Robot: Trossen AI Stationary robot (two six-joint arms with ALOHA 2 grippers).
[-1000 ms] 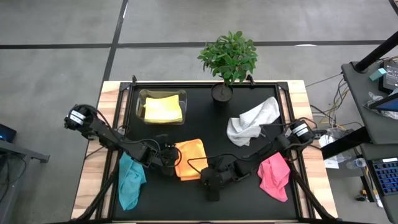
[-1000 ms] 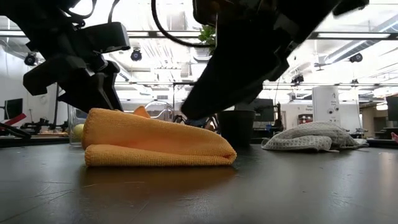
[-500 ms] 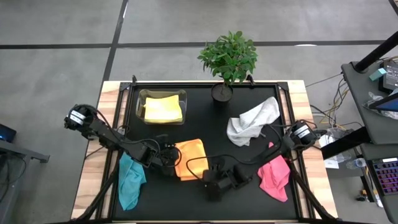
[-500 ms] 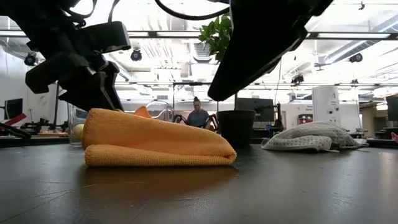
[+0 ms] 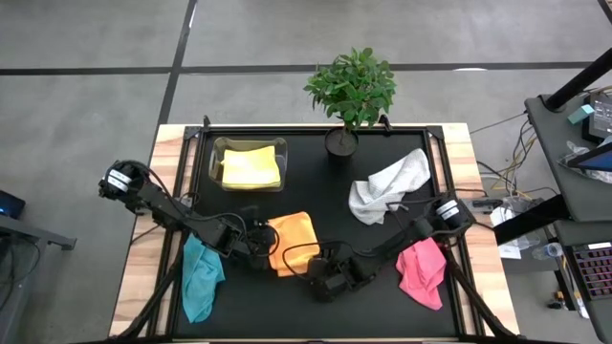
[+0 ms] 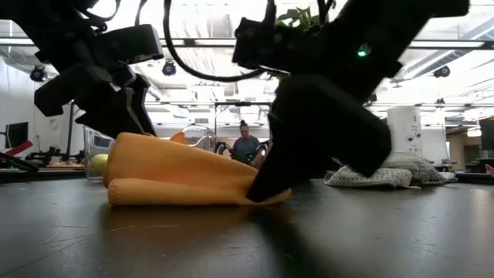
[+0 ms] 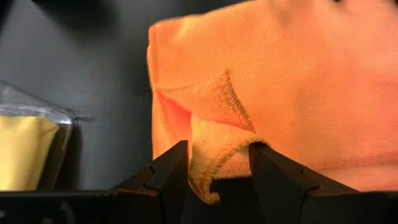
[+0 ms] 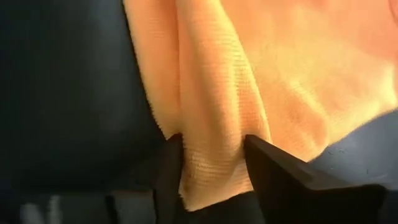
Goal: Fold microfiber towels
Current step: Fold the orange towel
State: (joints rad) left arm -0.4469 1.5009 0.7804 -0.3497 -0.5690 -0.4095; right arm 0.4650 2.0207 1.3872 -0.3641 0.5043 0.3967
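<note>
An orange towel point(image 5: 293, 243), folded over, lies mid-table near the front. My left gripper point(image 5: 256, 241) is shut on the towel's left end. My right gripper point(image 5: 309, 273) is open at the towel's near right corner point(image 6: 272, 194), one finger on each side of a cloth fold point(image 8: 214, 143), fingertips down near the tabletop. A yellow towel point(image 5: 251, 168) lies in a clear box. A teal towel point(image 5: 201, 277) lies crumpled at the near left, a pink one point(image 5: 421, 271) at the near right, and a white-grey one point(image 5: 387, 187) at the far right. My left gripper pinches a hemmed, folded-over corner point(image 7: 219, 149) at the towel's left end between its two fingers, slanting down from the table's left. The rest of the towel lies on the table. My right gripper straddles the folded edge point(image 8: 214, 180) at the towel's near right corner. The cloth fills the gap and lies against both fingers point(image 8: 268, 163). The fingers slant down from the table's right, and the towel stays flat on the table.
A potted plant point(image 5: 342, 140) stands at the far edge, and the clear box point(image 5: 216, 153) at the far left. The dark mat point(image 5: 316, 196) is bare between the orange towel and the plant. A person sits in the room beyond the table point(image 6: 245, 145).
My right gripper rose a little, then tipped steeper and came down toward the table's left onto the orange towel's near right corner. The towel's right end now sits under and between its fingers, slightly flattened. The towel's left end has stayed where it was.
</note>
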